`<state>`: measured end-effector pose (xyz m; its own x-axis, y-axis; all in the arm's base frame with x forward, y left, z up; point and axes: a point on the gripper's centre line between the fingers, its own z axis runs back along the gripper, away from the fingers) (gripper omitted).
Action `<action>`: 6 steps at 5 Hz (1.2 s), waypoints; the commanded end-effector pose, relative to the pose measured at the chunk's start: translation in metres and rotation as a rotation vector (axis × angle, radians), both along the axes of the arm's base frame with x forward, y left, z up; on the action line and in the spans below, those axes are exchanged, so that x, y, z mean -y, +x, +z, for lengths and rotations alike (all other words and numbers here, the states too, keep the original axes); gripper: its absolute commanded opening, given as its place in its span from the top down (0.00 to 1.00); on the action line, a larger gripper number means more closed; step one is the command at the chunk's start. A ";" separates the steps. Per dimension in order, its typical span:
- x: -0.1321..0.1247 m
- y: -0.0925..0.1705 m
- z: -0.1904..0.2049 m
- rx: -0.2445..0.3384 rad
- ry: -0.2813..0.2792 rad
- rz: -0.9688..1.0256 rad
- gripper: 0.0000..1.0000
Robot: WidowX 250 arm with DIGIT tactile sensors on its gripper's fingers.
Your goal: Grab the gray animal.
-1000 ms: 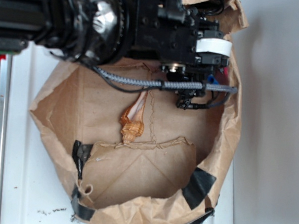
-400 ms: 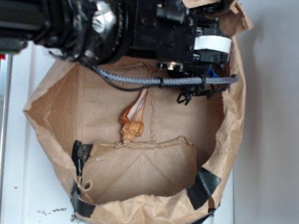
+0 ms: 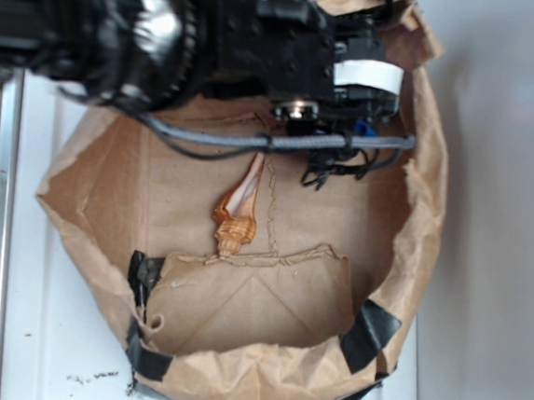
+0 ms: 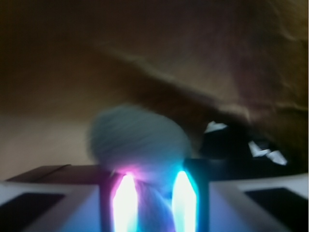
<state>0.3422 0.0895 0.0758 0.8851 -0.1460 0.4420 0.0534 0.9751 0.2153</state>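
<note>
Inside the paper bag (image 3: 107,205), the gripper (image 4: 149,193) is clamping the gray animal (image 4: 140,140); grab apparently done, only lifting remaining.

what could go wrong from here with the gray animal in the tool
1. The gray plush sits mostly beyond the tool, with only its lower part between the glowing fingers, so it could slip out during a lift.
2. The wrist view is blurred, so how firm the hold is cannot be confirmed.
3. The paper bag wall is close to the arm; the cable might snag it.
</note>
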 end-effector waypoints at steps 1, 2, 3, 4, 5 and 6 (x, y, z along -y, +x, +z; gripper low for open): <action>0.044 -0.052 0.078 -0.041 -0.159 -0.278 1.00; 0.062 -0.069 0.089 -0.067 -0.171 -0.316 1.00; 0.079 -0.056 0.086 -0.207 -0.161 -0.249 1.00; 0.085 -0.057 0.089 -0.277 -0.120 -0.150 1.00; 0.087 -0.062 0.091 -0.284 -0.117 -0.109 1.00; 0.087 -0.067 0.095 -0.280 -0.130 -0.118 1.00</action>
